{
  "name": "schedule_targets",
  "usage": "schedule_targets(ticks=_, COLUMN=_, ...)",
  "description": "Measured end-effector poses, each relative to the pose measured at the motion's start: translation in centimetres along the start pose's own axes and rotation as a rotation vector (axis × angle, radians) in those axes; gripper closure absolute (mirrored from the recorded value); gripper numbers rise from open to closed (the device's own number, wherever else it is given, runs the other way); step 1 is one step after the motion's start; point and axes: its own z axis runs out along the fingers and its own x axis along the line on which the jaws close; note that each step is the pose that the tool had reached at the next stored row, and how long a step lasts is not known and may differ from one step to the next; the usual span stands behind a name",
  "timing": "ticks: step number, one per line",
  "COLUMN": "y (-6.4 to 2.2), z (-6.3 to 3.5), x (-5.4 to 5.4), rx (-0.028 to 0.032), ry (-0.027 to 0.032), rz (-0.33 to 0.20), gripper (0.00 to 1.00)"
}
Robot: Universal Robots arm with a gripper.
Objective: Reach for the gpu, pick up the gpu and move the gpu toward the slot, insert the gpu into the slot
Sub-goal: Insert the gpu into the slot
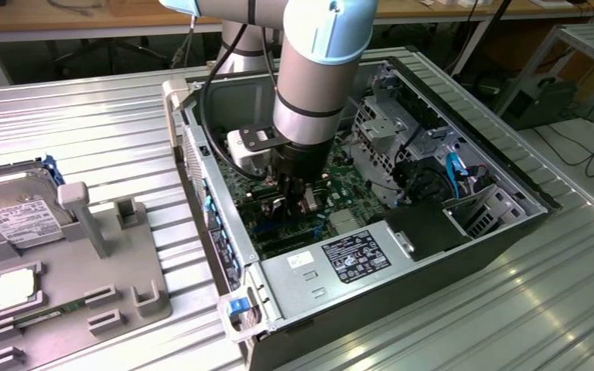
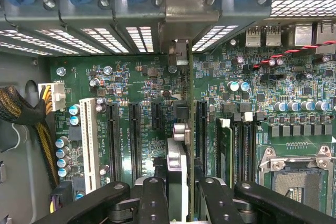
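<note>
Step in hand: insertion. Thin dark circuit-card gpu [image 2: 177, 153], silver-bracketed, gripped edge-on between closed jaws. Long black plastic slot [image 2: 201, 127] on green motherboard [image 2: 142, 85] just beside jaws. Seating unconfirmed. Requirement: square alignment, even downward pressure.

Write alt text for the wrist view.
The gripper clamps the gpu, seen edge-on over the green motherboard, its metal bracket toward the case's rear wall. Black expansion slots run on both sides; a CPU socket sits nearby.
</note>
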Motion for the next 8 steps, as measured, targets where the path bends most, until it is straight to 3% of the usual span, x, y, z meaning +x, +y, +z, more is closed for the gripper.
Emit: schedule_targets(ticks=8, y=-0.01, z=-0.43, x=-0.02, rx=0.0, ry=-0.0002, rz=0.0, gripper=0.72)
